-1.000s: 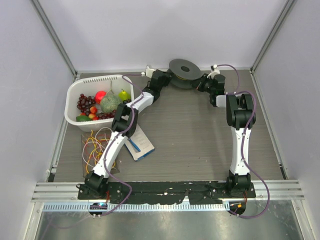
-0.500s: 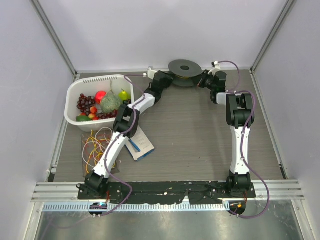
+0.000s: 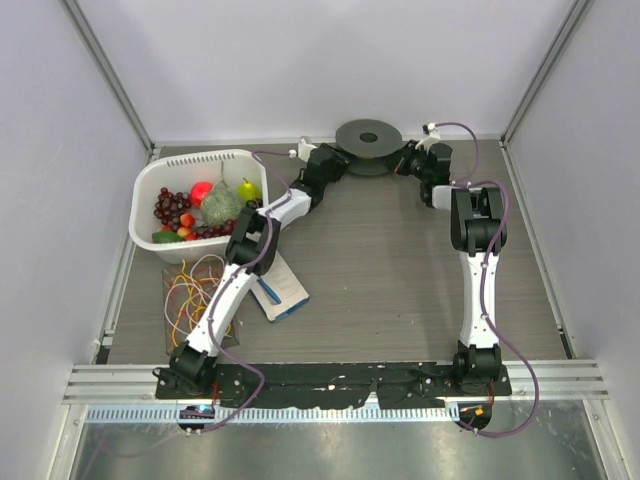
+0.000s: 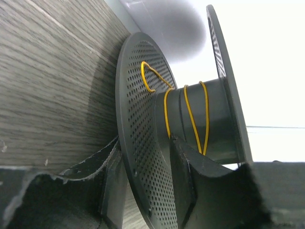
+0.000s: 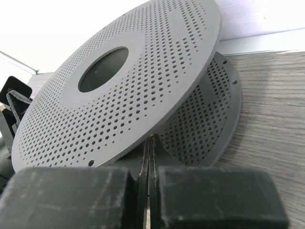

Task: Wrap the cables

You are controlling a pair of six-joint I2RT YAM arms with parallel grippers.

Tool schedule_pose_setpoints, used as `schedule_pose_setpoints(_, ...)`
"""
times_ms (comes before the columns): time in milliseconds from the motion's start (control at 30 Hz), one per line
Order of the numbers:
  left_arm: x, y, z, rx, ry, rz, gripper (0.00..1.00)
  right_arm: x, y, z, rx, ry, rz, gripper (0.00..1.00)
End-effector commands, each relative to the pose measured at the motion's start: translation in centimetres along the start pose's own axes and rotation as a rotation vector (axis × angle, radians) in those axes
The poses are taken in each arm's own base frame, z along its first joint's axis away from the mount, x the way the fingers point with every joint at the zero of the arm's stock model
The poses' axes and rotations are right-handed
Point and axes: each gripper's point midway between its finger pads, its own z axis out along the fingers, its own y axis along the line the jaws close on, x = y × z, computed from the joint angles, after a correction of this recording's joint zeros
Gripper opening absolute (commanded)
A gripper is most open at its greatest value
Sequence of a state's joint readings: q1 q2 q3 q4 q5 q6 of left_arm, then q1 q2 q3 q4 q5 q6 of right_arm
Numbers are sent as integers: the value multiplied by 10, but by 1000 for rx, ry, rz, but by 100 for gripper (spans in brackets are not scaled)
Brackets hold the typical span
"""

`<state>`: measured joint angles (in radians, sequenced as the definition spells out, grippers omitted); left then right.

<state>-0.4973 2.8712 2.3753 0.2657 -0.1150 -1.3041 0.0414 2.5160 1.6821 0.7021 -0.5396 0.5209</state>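
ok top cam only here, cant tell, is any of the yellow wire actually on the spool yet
Observer: Yes. The left wrist view shows a few turns of the wire around the hub of the spool, plus a loop against the perforated flange.
Operator: and the right hand, is it holding anything
Observer: The right hand is shut just below the spool's upper flange. A thin strand that looks like the wire is pinched between its fingers.

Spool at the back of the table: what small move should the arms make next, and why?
Probably rotate the spool slightly with the left gripper, which is open at its lower flange, while the right gripper, shut on the wire, feeds it. Only a few turns are wound on.
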Motion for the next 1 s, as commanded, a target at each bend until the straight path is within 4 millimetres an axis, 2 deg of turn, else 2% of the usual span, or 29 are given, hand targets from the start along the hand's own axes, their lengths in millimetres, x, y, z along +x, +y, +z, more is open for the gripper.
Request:
schedule_pose_setpoints(0,23,-33,-20,33,108,-12,46,-21,18,6,-52,-35,-46,1)
schedule_pose_setpoints(100,25,-36,-28,27,126,-16,50,-19,16,6,-49,-24,-40,1)
schedule_pose_setpoints(333,27,-25,-42,-27,149,-14,50,-21,12,8,-42,-16,-27,1)
schedule_pose_setpoints(667,38,-20,-61,-97,239,-1,51,-21,10,8,-49,-9,-27,1)
schedule_pose_setpoints(900,66,1,-92,-243,339,-75,52,-23,11,10,-54,-15,-32,1)
schedule_pose_setpoints(967,70,-1,-99,-254,361,-101,52,-23,10,9,-53,-13,-36,1)
